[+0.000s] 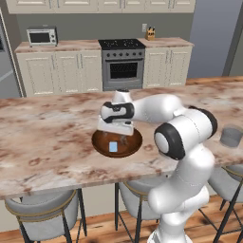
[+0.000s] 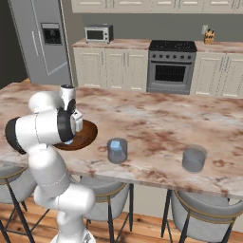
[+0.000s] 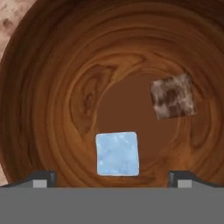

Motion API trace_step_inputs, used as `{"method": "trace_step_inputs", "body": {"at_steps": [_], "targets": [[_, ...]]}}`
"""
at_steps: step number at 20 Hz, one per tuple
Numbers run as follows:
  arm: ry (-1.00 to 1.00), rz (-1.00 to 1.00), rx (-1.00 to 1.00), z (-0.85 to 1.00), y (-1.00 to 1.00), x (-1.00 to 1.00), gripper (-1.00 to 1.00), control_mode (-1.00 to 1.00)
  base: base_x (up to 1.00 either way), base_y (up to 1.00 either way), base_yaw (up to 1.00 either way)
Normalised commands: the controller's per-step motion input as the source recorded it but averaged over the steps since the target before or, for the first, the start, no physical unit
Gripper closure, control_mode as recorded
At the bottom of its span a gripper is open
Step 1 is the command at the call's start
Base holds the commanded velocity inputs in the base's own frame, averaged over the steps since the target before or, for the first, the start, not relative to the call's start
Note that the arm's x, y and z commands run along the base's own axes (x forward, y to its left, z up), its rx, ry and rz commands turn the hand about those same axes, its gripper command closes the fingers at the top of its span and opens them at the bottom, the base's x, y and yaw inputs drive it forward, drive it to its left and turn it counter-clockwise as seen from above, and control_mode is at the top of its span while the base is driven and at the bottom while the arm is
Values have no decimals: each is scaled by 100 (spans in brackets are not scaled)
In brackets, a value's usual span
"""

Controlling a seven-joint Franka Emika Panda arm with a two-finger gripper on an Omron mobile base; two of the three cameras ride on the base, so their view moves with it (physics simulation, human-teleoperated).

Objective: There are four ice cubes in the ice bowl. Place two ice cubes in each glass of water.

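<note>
My gripper point(image 1: 124, 138) hangs open just over the ice bowl point(image 1: 102, 144), a wide dark-brown wooden bowl near the counter's front edge. In the hand view a pale-blue ice cube point(image 3: 117, 153) lies on the bowl's floor point(image 3: 65, 65), midway between my two spread fingertips point(image 3: 43, 178) and untouched. A second cube point(image 3: 172, 96) of the same size lies farther in and looks mottled brown and grey. The pale-blue cube point(image 1: 113, 147) also shows from the left base. One glass of water point(image 2: 117, 150) stands right of the bowl point(image 2: 88, 133) with a pale-blue patch inside. The other glass point(image 2: 194, 158) stands farther right.
The marble island counter point(image 1: 47, 137) stretches wide to both sides. Grey bar stools point(image 1: 42, 206) stand under its front edge. A stove point(image 1: 123, 64), cabinets and a microwave point(image 1: 42, 36) line the far wall, and a fridge point(image 2: 40, 40) stands at the left.
</note>
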Motion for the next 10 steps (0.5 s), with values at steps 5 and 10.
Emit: {"method": "trace_step_inputs", "body": {"at_steps": [5, 10], "targets": [[2, 0, -10, -40, 15, 23, -100, -100, 0, 0, 0], [12, 0, -1, -6, 2, 3, -100, -100, 0, 0, 0]]}}
